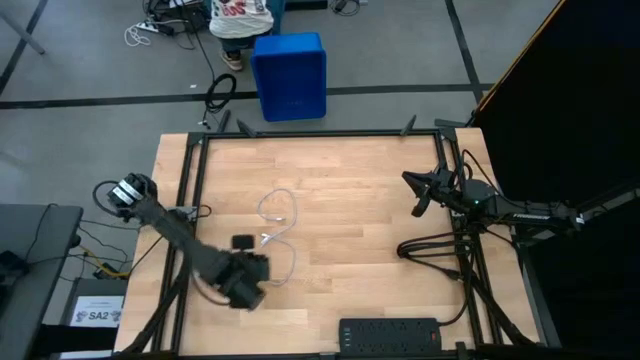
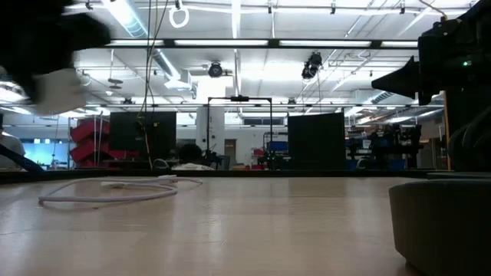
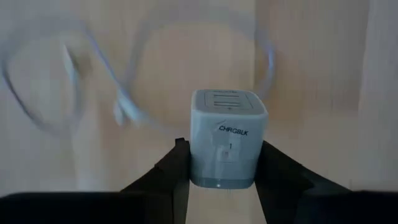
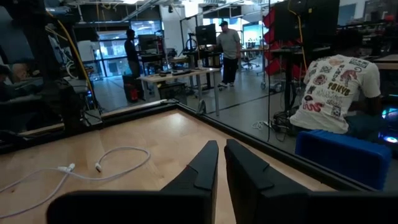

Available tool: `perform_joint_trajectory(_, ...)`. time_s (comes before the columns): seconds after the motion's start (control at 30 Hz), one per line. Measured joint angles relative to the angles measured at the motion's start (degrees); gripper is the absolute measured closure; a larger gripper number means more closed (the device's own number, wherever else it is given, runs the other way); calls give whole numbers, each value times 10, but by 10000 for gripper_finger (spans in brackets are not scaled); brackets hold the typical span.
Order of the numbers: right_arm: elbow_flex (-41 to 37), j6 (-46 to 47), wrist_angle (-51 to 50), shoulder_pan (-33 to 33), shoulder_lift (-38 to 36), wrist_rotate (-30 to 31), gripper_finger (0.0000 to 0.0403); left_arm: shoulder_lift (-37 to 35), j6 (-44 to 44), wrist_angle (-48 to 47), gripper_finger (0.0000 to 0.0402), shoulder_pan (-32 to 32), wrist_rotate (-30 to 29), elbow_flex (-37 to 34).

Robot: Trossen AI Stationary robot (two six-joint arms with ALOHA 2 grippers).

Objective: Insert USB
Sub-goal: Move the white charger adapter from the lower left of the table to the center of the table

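The USB cable lies in loose whitish loops on the wooden table, left of centre. It also shows in the low view and the right wrist view, where two small plugs lie close together. My left gripper hovers just near of the cable, shut on a small white cube adapter marked CHRGBLK. The blurred cable lies beyond it. My right gripper waits shut over the table's right side, touching nothing. My left gripper pinches the white cube adapter between its two fingers, which lie on two opposite side faces near its back end. The fingers point down at the table. The adapter is lifted clear of the table, its marked face showing.
A black power strip lies at the table's near edge, right of centre. Black cords loop by the right arm. Beyond the far edge stand a blue bin and a person.
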Motion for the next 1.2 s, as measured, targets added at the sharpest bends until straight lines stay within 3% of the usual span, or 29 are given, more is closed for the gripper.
perform_joint_trajectory(0.1,0,0,0,0,0,0,398,0,115,57,281,86,16,20)
perform_joint_trajectory(0.2,0,0,0,0,0,0,402,1,213,125,281,178,74,31)
perform_joint_trajectory(0.47,0,0,0,0,0,0,393,63,329,258,281,355,173,47)
perform_joint_trajectory(0.6,0,0,0,0,0,0,392,154,371,230,281,380,202,122)
perform_joint_trajectory(0.87,0,0,0,0,0,0,400,349,441,70,281,382,229,362)
perform_joint_trajectory(1.03,0,0,11,0,0,0,401,430,442,17,281,386,228,467)
perform_joint_trajectory(1.2,0,21,7,0,0,0,395,475,439,-17,281,390,204,528)
